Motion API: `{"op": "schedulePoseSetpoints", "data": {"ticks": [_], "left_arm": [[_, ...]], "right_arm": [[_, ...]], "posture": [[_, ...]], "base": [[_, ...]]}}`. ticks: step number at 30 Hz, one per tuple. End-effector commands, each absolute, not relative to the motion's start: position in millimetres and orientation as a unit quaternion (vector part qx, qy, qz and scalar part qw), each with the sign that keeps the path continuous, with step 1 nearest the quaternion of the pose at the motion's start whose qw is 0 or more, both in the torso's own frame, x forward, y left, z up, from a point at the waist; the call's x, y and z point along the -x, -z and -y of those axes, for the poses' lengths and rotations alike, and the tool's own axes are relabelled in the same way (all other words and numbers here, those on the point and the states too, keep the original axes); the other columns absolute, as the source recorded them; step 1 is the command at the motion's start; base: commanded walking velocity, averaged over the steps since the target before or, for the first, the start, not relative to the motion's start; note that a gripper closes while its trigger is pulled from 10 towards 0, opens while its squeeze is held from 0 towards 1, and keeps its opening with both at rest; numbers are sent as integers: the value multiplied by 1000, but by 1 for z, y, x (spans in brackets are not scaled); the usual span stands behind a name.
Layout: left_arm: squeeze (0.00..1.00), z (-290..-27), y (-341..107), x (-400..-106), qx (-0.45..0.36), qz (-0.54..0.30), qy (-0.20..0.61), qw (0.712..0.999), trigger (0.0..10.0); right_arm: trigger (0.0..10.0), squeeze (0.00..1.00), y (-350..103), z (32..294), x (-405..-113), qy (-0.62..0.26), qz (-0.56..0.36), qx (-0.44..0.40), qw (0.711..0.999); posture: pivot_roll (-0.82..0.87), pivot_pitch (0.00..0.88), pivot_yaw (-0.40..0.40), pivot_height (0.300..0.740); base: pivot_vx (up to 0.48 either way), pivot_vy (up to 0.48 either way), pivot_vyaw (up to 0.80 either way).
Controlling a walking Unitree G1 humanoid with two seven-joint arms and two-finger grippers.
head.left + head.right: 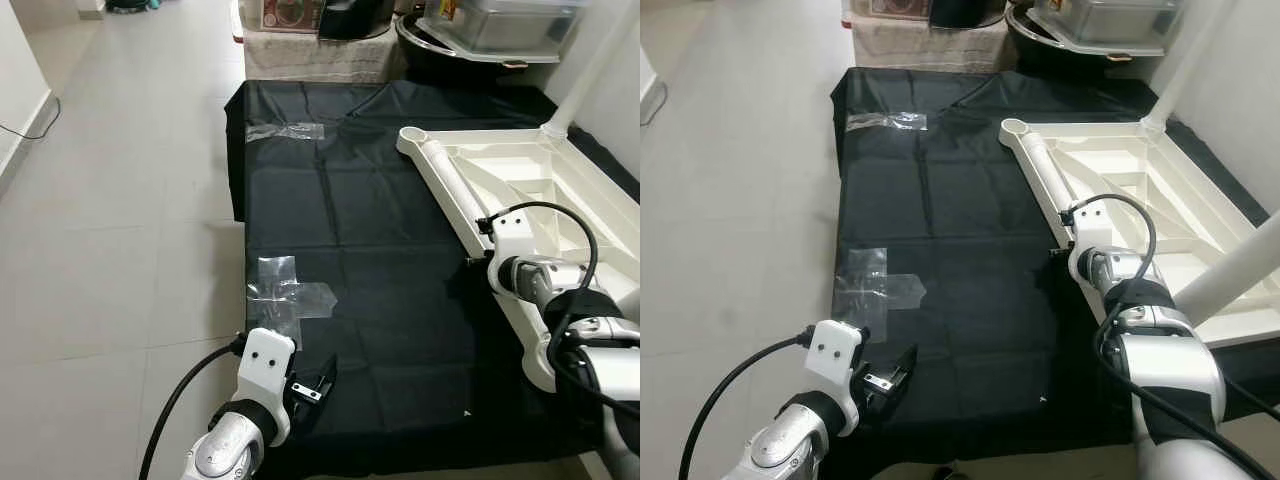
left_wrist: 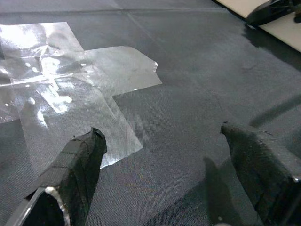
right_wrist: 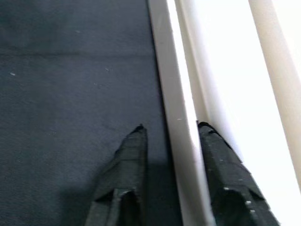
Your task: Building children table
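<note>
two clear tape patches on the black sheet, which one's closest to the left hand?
The cross-shaped tape patch, just ahead of the left hand near the black sheet's left edge. The other tape strip lies at the far corner.

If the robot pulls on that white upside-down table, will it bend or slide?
The white table looks like ribbed moulded plastic, so probably stiff and fairly light. Lying flat on the black cloth, it might drag and wrinkle the cloth. The right end effector straddles its thin rim, possibly slippery.
</note>
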State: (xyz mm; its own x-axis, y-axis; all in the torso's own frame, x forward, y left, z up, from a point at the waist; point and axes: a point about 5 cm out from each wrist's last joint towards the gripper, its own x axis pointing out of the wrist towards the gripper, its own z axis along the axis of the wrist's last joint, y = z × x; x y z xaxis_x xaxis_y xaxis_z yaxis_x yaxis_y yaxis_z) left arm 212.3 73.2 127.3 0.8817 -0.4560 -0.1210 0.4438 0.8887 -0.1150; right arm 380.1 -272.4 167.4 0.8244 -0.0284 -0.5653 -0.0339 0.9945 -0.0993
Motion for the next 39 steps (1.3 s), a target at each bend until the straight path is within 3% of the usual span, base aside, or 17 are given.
{"op": "schedulePoseSetpoints", "data": {"ticks": [1, 12, 16, 21, 30, 32, 33, 35, 38, 39], "left_arm": [[0, -71, -122, -209, 46, -90, 234, 967, 10000], [0, -72, -120, -209, 45, -94, 235, 966, 10000], [0, -73, -119, -210, 44, -96, 236, 966, 10000], [0, -73, -116, -213, 41, -98, 239, 965, 10000], [0, -74, -115, -215, 41, -98, 238, 965, 10000], [0, -74, -115, -215, 41, -98, 238, 965, 10000], [0, -74, -115, -215, 40, -97, 238, 966, 10000], [0, -74, -115, -215, 40, -97, 238, 966, 10000], [0, -75, -116, -217, 39, -96, 235, 966, 10000], [0, -75, -116, -217, 39, -96, 235, 966, 10000]], "right_arm": [[0, 0, -141, 265, -371, -32, -344, 52, 937], [0, 0, -150, 251, -376, -143, -333, 79, 929], [0, 0, -149, 242, -374, -210, -340, 102, 911], [0, 0, -141, 223, -362, -384, -356, 131, 842], [0, 0, -142, 223, -357, -432, -354, 144, 817], [0, 0, -141, 225, -355, -441, -357, 161, 808], [0, 0, -143, 232, -352, -454, -366, 198, 788], [0, 0, -143, 232, -352, -454, -366, 198, 788], [0, 0, -150, 256, -340, -496, -397, 297, 712], [0, 0, -150, 256, -340, -496, -397, 297, 712]], "posture": [[80, 213, -120, 740], [79, 201, -112, 740], [76, 186, -102, 740], [79, 163, -103, 740], [78, 160, -102, 740], [78, 162, -101, 740], [80, 164, -99, 740], [80, 164, -99, 740], [81, 168, -96, 740], [81, 168, -96, 740]], "base": [[0, 0, 0], [0, 0, 0], [0, 0, 0], [0, 0, 0], [0, 0, 0], [0, 0, 0], [0, 0, 0], [0, 0, 0], [0, 0, 0], [0, 0, 0]]}}
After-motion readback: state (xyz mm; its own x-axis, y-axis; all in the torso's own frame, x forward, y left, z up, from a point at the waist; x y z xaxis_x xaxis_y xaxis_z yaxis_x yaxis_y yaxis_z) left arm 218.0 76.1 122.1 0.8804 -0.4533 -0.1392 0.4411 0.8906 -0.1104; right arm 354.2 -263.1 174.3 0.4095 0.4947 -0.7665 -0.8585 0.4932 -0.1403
